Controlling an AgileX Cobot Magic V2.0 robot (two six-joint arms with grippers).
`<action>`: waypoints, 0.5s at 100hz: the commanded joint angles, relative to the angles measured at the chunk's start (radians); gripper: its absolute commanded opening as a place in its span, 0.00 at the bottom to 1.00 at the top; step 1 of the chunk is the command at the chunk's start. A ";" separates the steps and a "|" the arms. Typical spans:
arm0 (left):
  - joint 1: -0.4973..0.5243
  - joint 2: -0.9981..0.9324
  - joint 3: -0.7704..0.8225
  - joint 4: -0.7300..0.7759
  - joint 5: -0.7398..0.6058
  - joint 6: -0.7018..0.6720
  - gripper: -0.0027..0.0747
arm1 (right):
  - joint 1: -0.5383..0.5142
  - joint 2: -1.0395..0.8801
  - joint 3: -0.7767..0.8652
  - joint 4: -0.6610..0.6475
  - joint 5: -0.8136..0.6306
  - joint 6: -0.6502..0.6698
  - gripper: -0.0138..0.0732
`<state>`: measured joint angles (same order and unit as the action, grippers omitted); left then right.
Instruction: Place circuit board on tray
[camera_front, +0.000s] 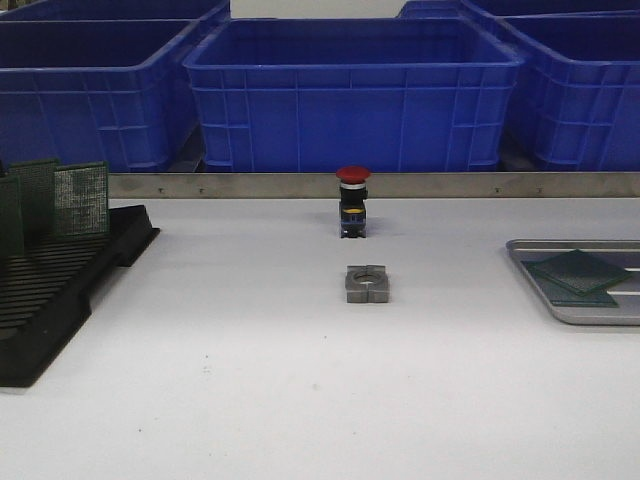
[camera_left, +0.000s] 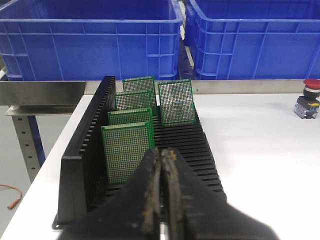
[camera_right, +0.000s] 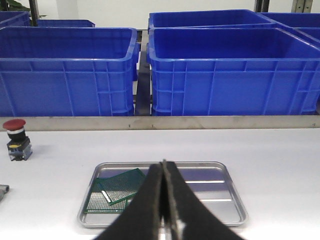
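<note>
Nearest you, both wrist views show clenched fingers with nothing between them: the left gripper (camera_left: 161, 200) hangs over the near end of the black slotted plastic rack (camera_left: 200, 150), the right gripper (camera_right: 163, 200) over the near rim of the shallow silver-grey metal tray (camera_right: 230, 192). Neither arm shows in the front view.

On the tray floor lie two green perforated circuit boards (camera_right: 117, 192) — flat, overlapping, the upper one turned askew; they sit in the half of the tray toward the table's middle. In the front view the tray (camera_front: 545, 290) is at the right edge of the white table (camera_front: 250, 350).

In the rack at the left stand five green perforated boards (camera_left: 127, 150) — upright in the slots, four in one column and one in the neighbouring column.

At mid-table you have a small grey metal block with a round bore (camera_front: 367, 283); just behind it, apart, stands a red mushroom-head push button on a black body (camera_front: 352, 200). Beyond the table's metal edge strip sit big blue plastic crates (camera_front: 350, 95).
</note>
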<state>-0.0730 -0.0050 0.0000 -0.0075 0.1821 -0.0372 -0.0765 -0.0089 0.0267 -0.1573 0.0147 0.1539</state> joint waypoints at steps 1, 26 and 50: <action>0.003 -0.030 0.049 -0.010 -0.072 -0.002 0.01 | -0.003 -0.029 -0.011 -0.028 -0.076 0.009 0.03; 0.003 -0.030 0.049 -0.010 -0.072 -0.002 0.01 | -0.003 -0.028 -0.011 0.081 -0.065 0.009 0.03; 0.003 -0.030 0.049 -0.010 -0.072 -0.002 0.01 | -0.003 -0.028 -0.012 0.084 -0.065 0.009 0.03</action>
<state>-0.0730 -0.0050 0.0000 -0.0075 0.1836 -0.0372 -0.0765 -0.0108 0.0267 -0.0753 0.0218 0.1628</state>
